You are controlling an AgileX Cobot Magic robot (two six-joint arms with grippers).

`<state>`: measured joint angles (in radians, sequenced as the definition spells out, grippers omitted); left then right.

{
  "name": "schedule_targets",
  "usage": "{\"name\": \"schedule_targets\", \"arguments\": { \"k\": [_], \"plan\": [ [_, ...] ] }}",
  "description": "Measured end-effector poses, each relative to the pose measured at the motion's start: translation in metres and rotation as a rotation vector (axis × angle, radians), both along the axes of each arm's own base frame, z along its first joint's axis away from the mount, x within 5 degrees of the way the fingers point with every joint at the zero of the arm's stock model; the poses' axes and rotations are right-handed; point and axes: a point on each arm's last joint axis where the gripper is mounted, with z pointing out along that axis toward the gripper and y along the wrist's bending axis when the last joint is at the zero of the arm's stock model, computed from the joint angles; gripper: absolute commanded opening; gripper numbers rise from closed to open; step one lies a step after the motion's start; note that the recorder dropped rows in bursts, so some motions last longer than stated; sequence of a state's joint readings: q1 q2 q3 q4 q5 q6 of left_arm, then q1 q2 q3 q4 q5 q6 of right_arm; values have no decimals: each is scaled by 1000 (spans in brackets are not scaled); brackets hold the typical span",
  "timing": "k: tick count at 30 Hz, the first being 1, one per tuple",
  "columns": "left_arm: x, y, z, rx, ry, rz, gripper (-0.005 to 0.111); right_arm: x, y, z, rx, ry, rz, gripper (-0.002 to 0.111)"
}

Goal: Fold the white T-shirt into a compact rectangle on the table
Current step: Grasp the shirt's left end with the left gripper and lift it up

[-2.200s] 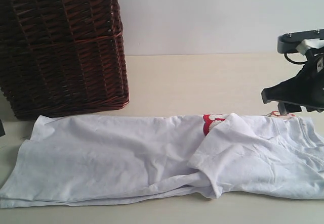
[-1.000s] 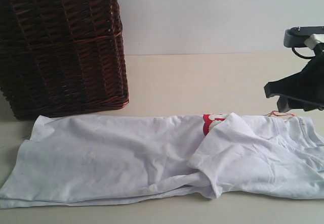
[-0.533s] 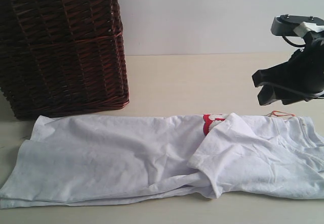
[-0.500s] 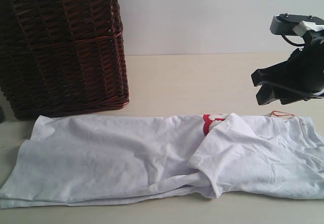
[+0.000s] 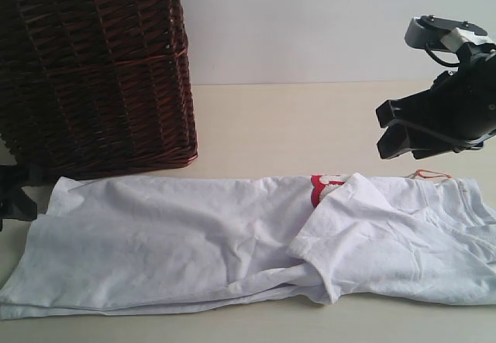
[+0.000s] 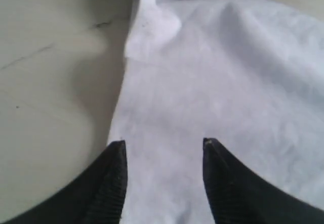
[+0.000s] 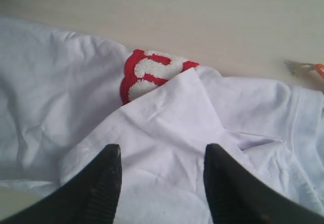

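Observation:
The white T-shirt lies on the table folded into a long band, with one sleeve turned over it. A patch of red lettering shows beside the sleeve, and an orange tag lies at the collar. My right gripper hovers open above the table just behind the collar end. In the right wrist view, my right gripper holds nothing over the sleeve. My left gripper is at the shirt's left end. It stands open over the cloth, empty.
A tall dark brown wicker basket stands at the back left, close behind the shirt's left part. A pale wall runs behind the table. Bare tabletop lies beside the shirt's left edge.
My right gripper has risen and moved left, away from the collar. My left gripper has come into view at the left edge beside the shirt.

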<state>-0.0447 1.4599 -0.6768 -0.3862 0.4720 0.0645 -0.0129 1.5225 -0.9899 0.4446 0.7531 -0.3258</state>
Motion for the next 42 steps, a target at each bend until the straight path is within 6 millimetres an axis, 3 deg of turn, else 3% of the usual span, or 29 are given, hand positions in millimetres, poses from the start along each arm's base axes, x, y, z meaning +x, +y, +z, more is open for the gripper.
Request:
{"name": "schedule_targets", "arguments": {
  "k": [4, 9, 15, 28, 36, 38, 41, 42],
  "plan": [
    [13, 12, -18, 14, 63, 5, 46, 0, 0, 0, 3, 4, 1, 49],
    [18, 12, -46, 4, 151, -23, 46, -1, 0, 0, 3, 9, 7, 49],
    [23, 8, -61, -29, 156, -63, 46, -2, 1, -1, 3, 17, 14, 49],
    [31, 15, -73, 42, 122, -66, 46, -2, 1, -1, 1, 21, 25, 49],
    [41, -8, -76, -19, 122, -208, 46, -2, 1, -1, 3, 18, 27, 49],
    [42, -13, -76, -35, 130, -235, 38, -2, 1, -1, 3, 18, 27, 49],
    [42, -14, -77, -44, 138, -250, 6, -2, 1, -1, 3, 18, 27, 49],
    [41, -15, -78, -45, 141, -254, 1, -2, 1, -1, 3, 18, 27, 49]
  ]
}}
